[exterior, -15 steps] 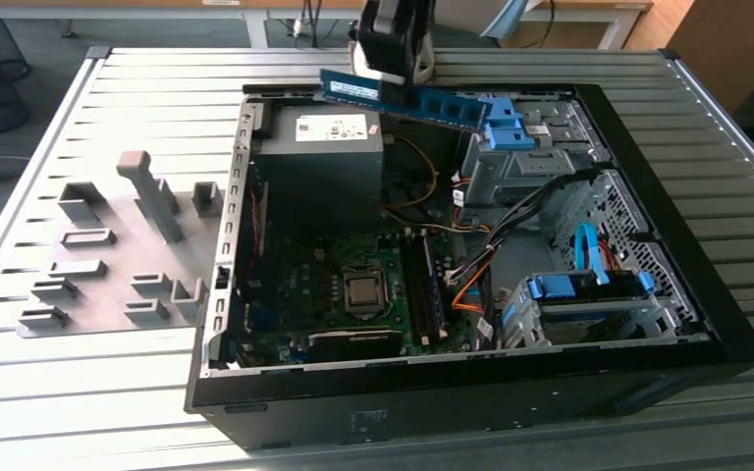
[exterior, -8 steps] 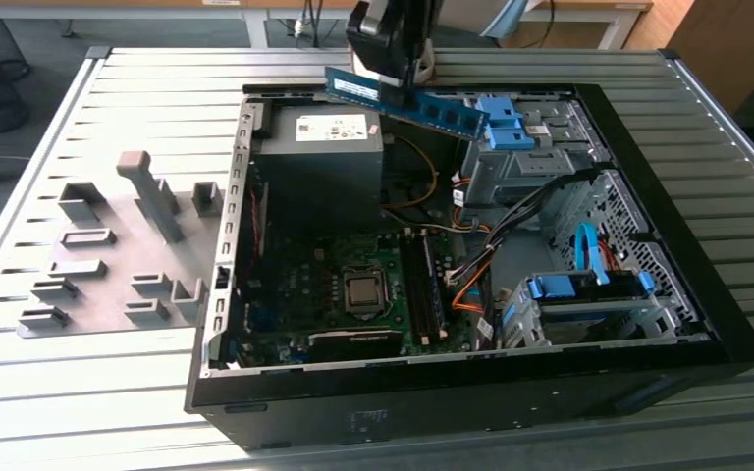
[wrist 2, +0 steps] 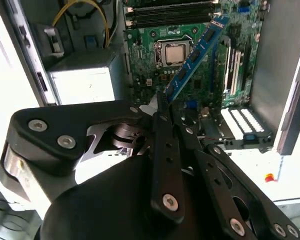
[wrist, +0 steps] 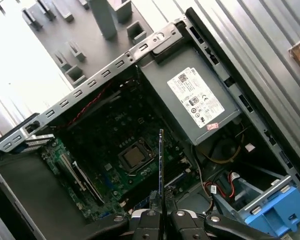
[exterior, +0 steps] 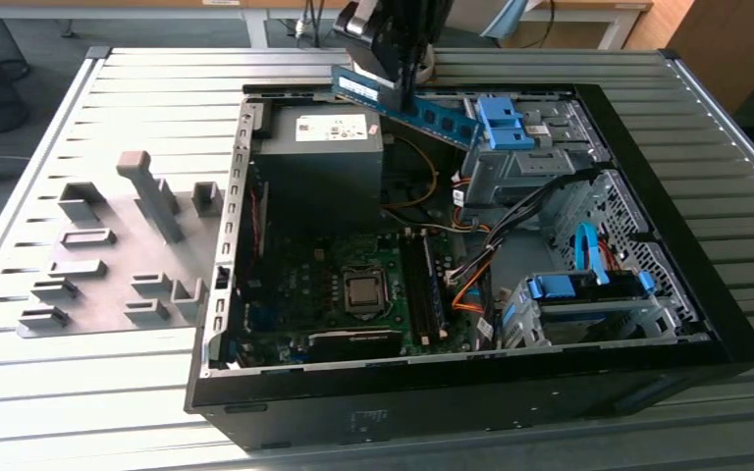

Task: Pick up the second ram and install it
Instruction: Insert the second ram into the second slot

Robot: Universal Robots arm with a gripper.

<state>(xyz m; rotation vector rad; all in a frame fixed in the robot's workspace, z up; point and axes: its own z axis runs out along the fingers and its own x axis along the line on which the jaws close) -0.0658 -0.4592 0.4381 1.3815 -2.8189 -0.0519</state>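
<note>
- gripper (exterior: 397, 83) hangs over the far end of the open computer case (exterior: 691, 334), jaws clamped on the second ram (exterior: 410, 106), gripping what looks like the middle of its long edge.
- from the case's centre in the exterior view, the stick sits at about 12 o'clock, well above the board.
- it's held on edge, seemingly so the contact side can drop into a slot.
- in the first wrist view, the stick (wrist: 161, 165) shows edge-on above the motherboard (wrist: 115, 150), the cpu socket (wrist: 135, 156) near.
- power supply (exterior: 331, 147) sits beside, apart.
</note>
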